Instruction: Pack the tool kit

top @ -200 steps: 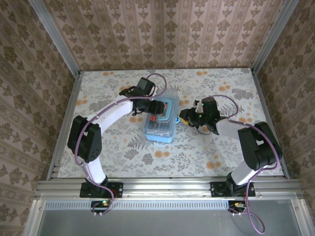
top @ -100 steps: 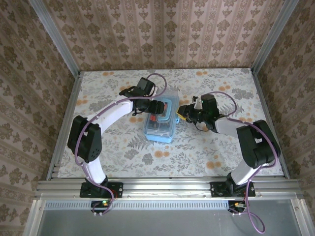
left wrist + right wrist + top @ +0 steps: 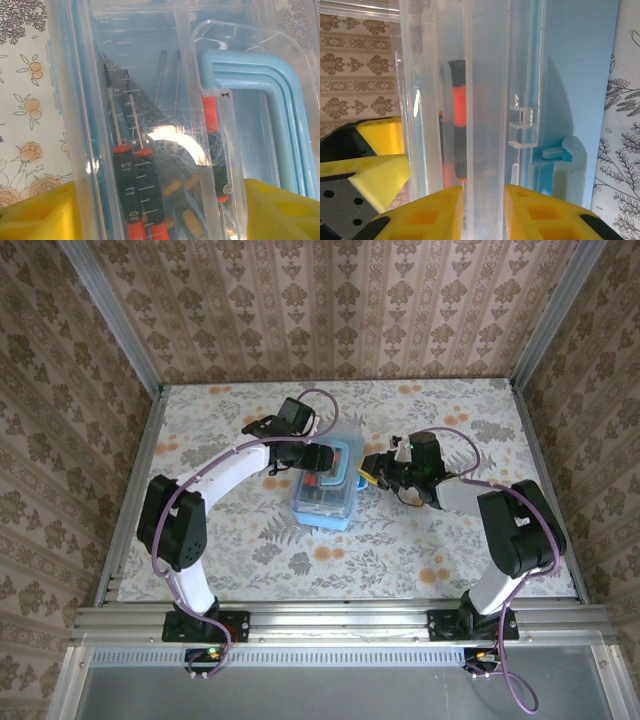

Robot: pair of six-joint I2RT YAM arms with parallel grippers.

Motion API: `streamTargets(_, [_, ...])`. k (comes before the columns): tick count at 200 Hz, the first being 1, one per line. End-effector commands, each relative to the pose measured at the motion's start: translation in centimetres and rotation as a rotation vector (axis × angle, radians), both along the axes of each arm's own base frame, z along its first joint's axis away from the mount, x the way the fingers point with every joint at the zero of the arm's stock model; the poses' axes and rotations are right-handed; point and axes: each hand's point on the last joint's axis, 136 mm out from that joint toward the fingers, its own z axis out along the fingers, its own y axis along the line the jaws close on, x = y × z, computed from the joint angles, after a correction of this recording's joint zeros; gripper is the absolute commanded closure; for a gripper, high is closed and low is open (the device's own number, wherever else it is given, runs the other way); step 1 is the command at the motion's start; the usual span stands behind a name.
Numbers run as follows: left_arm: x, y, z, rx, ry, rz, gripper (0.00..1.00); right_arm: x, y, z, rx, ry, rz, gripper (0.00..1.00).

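**A:** Change against 1.0 s back?

**B:** The right gripper (image 3: pixel 368 470) has shifted slightly toward 12 o'clock, still at the tool case's 3 o'clock side. The left gripper (image 3: pixel 322 460) and the case have not shifted.

**A:** Where is the case?

**B:** In the middle of the floral table (image 3: pixel 430 540), long axis roughly 12 to 6. The left gripper sits over its middle.

**A:** Jaws?

**B:** Right: part open around a clear upright wall of the case, with the yellow pads (image 3: pixel 432 215) either side of it. Left: spread wide above the lid, pads (image 3: pixel 35 212) at the view's 7 and 5 o'clock corners, nothing clamped between them.

**A:** Materials?

**B:** The case is transparent hard plastic, glossy and scratched. Its base, carry handle (image 3: pixel 270 100) and latch (image 3: pixel 560 156) are light blue. The pads are matte yellow blocks (moulded recesses on top).

**A:** Counts?

**B:** One carry handle, one latch. Through the lid I see three screwdrivers (image 3: pixel 122 185) with ribbed black-and-orange grips; the lid itself has printed graduations. There are also a few yellow pieces too blurred to identify.
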Motion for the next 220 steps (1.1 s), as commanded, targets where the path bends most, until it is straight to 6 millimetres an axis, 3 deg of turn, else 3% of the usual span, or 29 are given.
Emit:
streamTargets(1, [-2.7,3.0,-6.9,0.175,0.188,0.017,0.52,0.7,-0.5,4.6,0.024,-0.090,0.011,0.70])
streamTargets(29, [-2.8,2.9,-7.0,0.172,0.191,0.016,0.52,0.9,-1.7,6.5,0.004,-0.124,-0.004,0.70])
streamTargets(46, [-2.7,2.9,-6.9,0.166,0.190,0.017,0.53,0.9,-3.2,6.3,-0.027,-0.121,-0.036,0.69])
streamTargets(63, [-2.7,2.7,-6.8,0.145,0.196,0.016,0.54,0.8,-5.3,4.5,-0.052,-0.080,-0.095,0.69])
streamTargets(91, [-2.6,2.7,-6.8,0.126,0.201,0.019,0.56,0.2,-8.0,-0.4,-0.099,0.040,-0.164,0.75])
streamTargets(120, [-2.7,2.7,-6.8,0.120,0.203,0.014,0.56,0.0,-6.7,-3.4,-0.081,0.091,-0.123,0.80])
streamTargets(153, [-2.8,2.7,-6.8,0.116,0.203,0.014,0.56,0.1,-4.0,-5.0,-0.099,0.111,-0.060,0.81])
streamTargets(177, [-2.8,2.6,-6.8,0.111,0.202,0.012,0.56,0.2,-2.1,-5.3,-0.105,0.110,-0.018,0.80])
streamTargets(220, [-2.7,2.6,-6.7,0.114,0.202,0.011,0.56,0.4,-1.1,-5.0,-0.058,0.084,0.006,0.75])
